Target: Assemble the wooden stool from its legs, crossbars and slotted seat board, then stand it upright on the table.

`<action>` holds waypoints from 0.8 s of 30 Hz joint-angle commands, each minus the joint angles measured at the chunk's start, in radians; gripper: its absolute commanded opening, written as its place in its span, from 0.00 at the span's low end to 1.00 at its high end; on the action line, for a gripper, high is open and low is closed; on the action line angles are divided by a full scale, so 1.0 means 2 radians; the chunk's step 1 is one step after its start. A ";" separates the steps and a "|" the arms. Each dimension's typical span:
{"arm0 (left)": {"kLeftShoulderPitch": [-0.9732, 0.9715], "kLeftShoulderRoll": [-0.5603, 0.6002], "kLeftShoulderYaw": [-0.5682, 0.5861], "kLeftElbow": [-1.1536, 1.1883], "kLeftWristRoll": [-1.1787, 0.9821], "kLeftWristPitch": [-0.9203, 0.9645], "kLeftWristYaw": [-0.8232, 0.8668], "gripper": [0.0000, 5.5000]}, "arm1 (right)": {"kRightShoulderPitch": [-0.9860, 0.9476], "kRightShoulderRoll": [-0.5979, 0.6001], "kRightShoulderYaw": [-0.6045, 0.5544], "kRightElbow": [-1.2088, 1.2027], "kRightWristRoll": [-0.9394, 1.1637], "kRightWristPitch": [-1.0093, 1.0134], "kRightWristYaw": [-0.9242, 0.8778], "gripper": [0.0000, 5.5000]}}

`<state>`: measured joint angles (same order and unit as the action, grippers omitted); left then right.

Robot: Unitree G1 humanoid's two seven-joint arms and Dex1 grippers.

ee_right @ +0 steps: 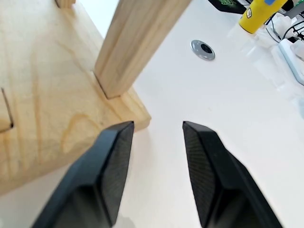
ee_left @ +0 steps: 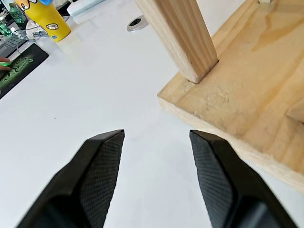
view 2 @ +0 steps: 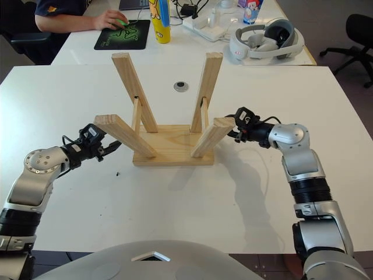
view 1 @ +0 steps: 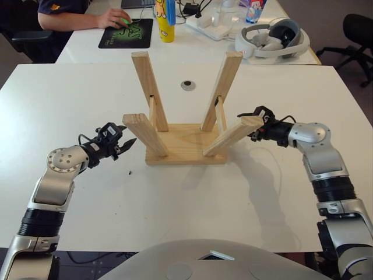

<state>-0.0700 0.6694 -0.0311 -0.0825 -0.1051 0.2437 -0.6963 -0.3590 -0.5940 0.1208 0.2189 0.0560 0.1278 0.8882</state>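
Observation:
The wooden stool lies upside down in the middle of the table, its seat board (view 1: 186, 146) flat on the surface. Four legs splay upward: two far legs (view 1: 149, 87) (view 1: 222, 87) and two near ones (view 1: 143, 133) (view 1: 232, 136). Short crossbars (view 1: 156, 114) join the legs on each side. My left gripper (view 1: 126, 144) is open, low over the table just left of the seat board's corner (ee_left: 190, 102), with nothing between its fingers (ee_left: 102, 166). My right gripper (view 1: 249, 127) is open beside the upper end of the near right leg, holding nothing; the leg base (ee_right: 116, 76) shows ahead of it.
A round cable grommet (view 1: 187, 86) sits in the table behind the stool. On a second table farther back are a yellow bottle (view 1: 165, 20), a headset (view 1: 274, 38) and a mouse pad (view 1: 126, 34) with a person's hand on a mouse. A small dark speck (view 1: 129, 172) lies near the left arm.

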 commanded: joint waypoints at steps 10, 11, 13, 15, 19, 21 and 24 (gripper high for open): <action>-0.007 -0.050 -0.067 0.082 0.048 -0.037 0.011 0.46 | -0.001 0.065 0.064 0.023 -0.040 -0.005 -0.025 0.34; -0.002 -0.045 -0.070 0.086 0.053 -0.043 0.006 0.46 | 0.005 0.056 0.067 0.014 -0.037 0.003 -0.010 0.34; 0.012 -0.033 -0.074 0.076 0.053 -0.048 -0.009 0.46 | 0.025 0.030 0.073 -0.015 -0.024 0.020 0.031 0.34; 0.025 -0.026 -0.077 0.056 0.044 -0.045 -0.022 0.46 | 0.047 0.004 0.075 -0.049 -0.006 0.045 0.070 0.34; 0.070 -0.001 -0.076 -0.023 0.014 -0.016 -0.056 0.46 | 0.092 -0.048 0.071 -0.112 0.027 0.092 0.119 0.34; 0.093 0.015 -0.073 -0.057 0.003 -0.002 -0.068 0.46 | 0.110 -0.064 0.067 -0.132 0.037 0.106 0.126 0.34; 0.119 0.033 -0.069 -0.085 0.000 0.007 -0.074 0.46 | 0.136 -0.082 0.062 -0.163 0.053 0.127 0.129 0.34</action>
<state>0.1006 0.6893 -0.1533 -0.2346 -0.1208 0.2110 -0.8128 -0.1570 -0.7149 0.2362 -0.0741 0.1600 0.3265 1.1230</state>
